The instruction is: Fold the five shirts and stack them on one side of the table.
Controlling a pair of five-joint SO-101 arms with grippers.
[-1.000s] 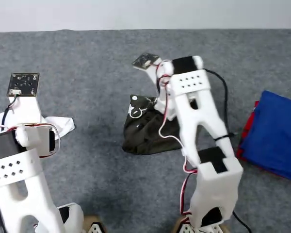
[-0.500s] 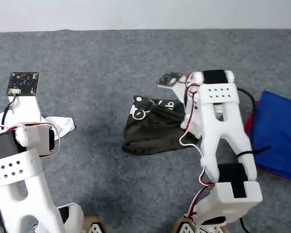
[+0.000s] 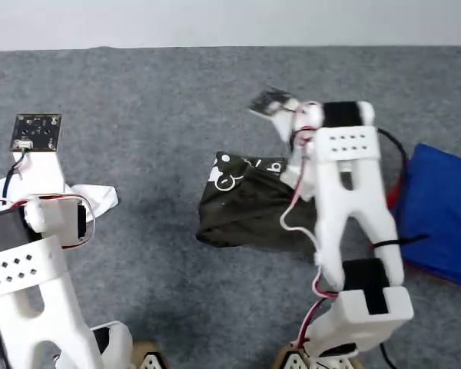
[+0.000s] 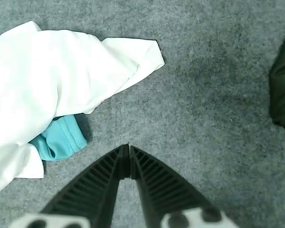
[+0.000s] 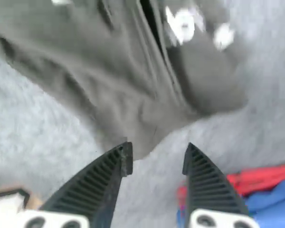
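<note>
left hand (image 4: pixel 129 151): closed, over bare grey surface (image 4: pixel 213 95) beside white shirt (image 4: pixel 52 76), teal shirt (image 4: pixel 61 142) peeking from under it
right hand (image 5: pixel 156 159): open, at dark shirt (image 5: pixel 109 71) edge, mid-surface
stack: blue shirt (image 3: pixel 438 207) on red shirt (image 5: pixel 256 176), at the right edge

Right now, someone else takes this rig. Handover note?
Left pincer: shut, empty, over the bare table beside the white shirt.
Right pincer: open, empty, at the edge of the dark shirt mid-table.
Done: blue shirt folded, lying on a red shirt at the right side.
Left: dark shirt looks bunched and is not stacked. The white shirt lies crumpled over a teal shirt, both unfolded.
</note>
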